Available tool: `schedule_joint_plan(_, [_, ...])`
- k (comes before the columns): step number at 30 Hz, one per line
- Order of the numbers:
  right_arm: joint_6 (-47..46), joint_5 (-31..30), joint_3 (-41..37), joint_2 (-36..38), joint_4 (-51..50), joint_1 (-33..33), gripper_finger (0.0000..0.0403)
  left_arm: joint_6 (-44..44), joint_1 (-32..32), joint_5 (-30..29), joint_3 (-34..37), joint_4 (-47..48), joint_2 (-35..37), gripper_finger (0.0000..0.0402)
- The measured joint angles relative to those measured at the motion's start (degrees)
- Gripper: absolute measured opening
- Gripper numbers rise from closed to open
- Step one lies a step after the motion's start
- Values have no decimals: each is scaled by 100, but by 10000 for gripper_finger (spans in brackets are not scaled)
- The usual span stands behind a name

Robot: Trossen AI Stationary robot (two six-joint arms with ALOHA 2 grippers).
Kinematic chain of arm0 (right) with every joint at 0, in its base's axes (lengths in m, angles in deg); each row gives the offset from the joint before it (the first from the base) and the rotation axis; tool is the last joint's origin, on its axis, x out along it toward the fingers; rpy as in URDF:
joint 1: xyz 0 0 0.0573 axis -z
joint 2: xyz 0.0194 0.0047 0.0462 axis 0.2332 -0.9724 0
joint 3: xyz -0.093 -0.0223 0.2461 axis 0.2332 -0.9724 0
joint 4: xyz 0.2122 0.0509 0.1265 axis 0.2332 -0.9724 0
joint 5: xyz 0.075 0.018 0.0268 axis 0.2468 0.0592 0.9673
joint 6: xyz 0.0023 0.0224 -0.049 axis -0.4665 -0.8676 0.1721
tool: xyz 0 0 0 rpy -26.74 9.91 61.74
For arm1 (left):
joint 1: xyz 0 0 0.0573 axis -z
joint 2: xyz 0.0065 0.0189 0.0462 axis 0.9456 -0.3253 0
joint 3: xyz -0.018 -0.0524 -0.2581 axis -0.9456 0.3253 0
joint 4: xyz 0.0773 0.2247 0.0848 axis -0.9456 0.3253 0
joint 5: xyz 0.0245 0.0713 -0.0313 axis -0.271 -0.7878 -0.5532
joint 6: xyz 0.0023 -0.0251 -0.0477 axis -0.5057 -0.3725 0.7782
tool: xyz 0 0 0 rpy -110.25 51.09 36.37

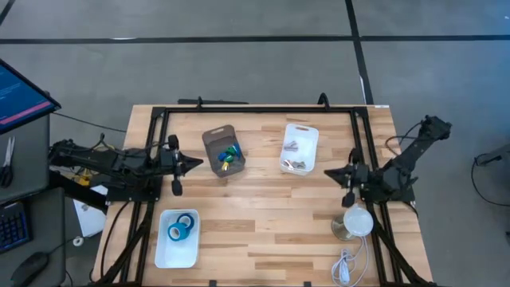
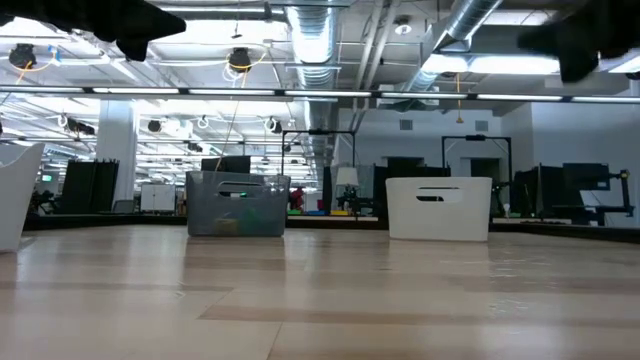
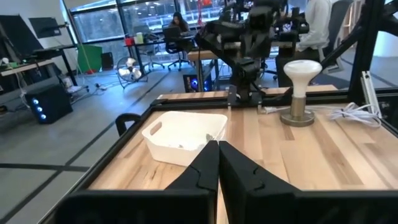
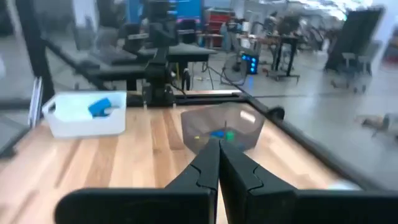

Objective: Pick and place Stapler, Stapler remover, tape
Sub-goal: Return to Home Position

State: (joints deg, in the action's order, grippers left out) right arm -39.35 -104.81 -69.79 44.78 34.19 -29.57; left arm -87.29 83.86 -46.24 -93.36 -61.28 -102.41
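1. Bright blue ring-shaped tape rolls (image 1: 182, 228): two, touching, inside the white plastic bin (image 1: 175, 255) at the near-left corner of the pale wooden table (image 1: 263, 231).
2. Small staplers (image 1: 229, 154) (blue, green and yellow bits visible) sit in the dark see-through bin (image 1: 213, 139), mid-table toward the left arm.
3. Metal-jawed stapler removers (image 1: 295, 163) lie in the top white bin (image 1: 303, 131), just right of the dark bin and apart from it. No task items loose on the boards, so sorting looks done.
4. Left gripper (image 1: 194, 163): at the table's left edge, beside the dark bin, not over it. Fingers pinched together, nothing between them per the wrist cam.
5. Right gripper (image 1: 328, 171): at the right edge, near the top white bin. Tips meet and it carries nothing.
6. Step in hand = moving the right arm in toward the top white bin. To do it well:
   - Keep the left arm still and bring the right gripper in, clear of the bin walls.
   - No sweep across the table.
   - Right arm should watch the white domed lamp (image 1: 356, 222) on its metal base and the white cable (image 1: 344, 267) near its base.
7. Writing:
   - No readable brand or label on the bins, tape or arms.
   - Blue-lit monitor (image 1: 20, 92) off the table's left shows text too small to read.
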Motion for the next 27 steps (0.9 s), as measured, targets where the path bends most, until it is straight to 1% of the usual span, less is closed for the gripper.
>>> schedule_joint_plan(3, [-290, -215, -639, -153, 1044, -70, 0, 5, 48, 1, 0, 3, 4, 2])
schedule_joint_plan(6, [-28, -182, -853, -450, 2183, -33, 0, 5, 76, 2, 0, 5, 4, 2])
schedule_joint_plan(8, [458, 34, -836, -705, 2792, 47, 0, 5, 76, 2, 0, 5, 4, 2])
schedule_joint_plan(11, [1217, 591, -503, -1154, 3390, 180, 0, 5, 76, 2, 0, 7, 4, 2])
schedule_joint_plan(13, [1488, 671, -156, -1497, 3400, 275, 0, 5, 76, 4, 0, 7, 4, 2])
schedule_joint_plan(16, [1793, 700, 359, -2035, 3122, 449, 0, 5, 76, 2, 0, 13, 4, 2])
schedule_joint_plan(19, [1865, 1034, 819, -2512, 2800, 801, 0, 5, 76, 4, 0, 24, 4, 2])
schedule_joint_plan(22, [1865, 1751, 1152, -2808, 2596, 1382, 0, 5, 77, 4, 0, 29, 4, 2])
schedule_joint_plan(27, [1682, 3638, 1487, -2920, 2094, 2641, 0, 5, 97, 4, 0, 31, 4, 2])
